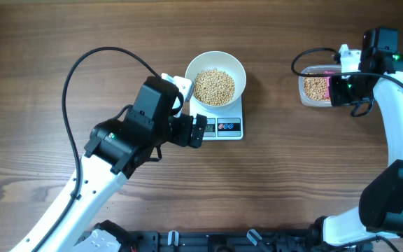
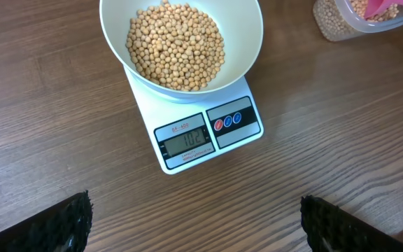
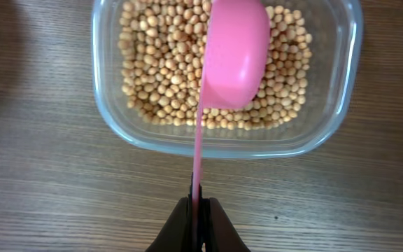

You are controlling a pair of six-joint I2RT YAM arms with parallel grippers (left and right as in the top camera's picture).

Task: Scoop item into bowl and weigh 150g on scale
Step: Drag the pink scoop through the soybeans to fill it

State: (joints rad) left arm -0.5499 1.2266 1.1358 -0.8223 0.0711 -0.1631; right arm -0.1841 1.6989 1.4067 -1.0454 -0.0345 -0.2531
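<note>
The white bowl (image 1: 238, 68) stands on the scale (image 1: 228, 127) and holds a heap of tan beans (image 1: 214, 87). In the left wrist view the bowl (image 2: 252, 49) and its beans (image 2: 177, 45) sit above the scale (image 2: 238, 120), whose display reads about 102. My left gripper (image 1: 200, 131) is open just in front of the scale, its fingers (image 2: 68, 224) wide apart over bare table with nothing between them. My right gripper (image 3: 200, 210) is shut on the thin handle of a pink scoop (image 3: 235, 52). The scoop's cup is over the beans (image 3: 152, 77) in a clear tub (image 3: 341, 105).
The clear tub (image 1: 315, 87) stands at the right of the table, well apart from the scale. The right arm (image 1: 397, 133) runs down the right edge. A black cable (image 1: 82, 70) arcs above the left arm. Wood table lies between the scale and the tub.
</note>
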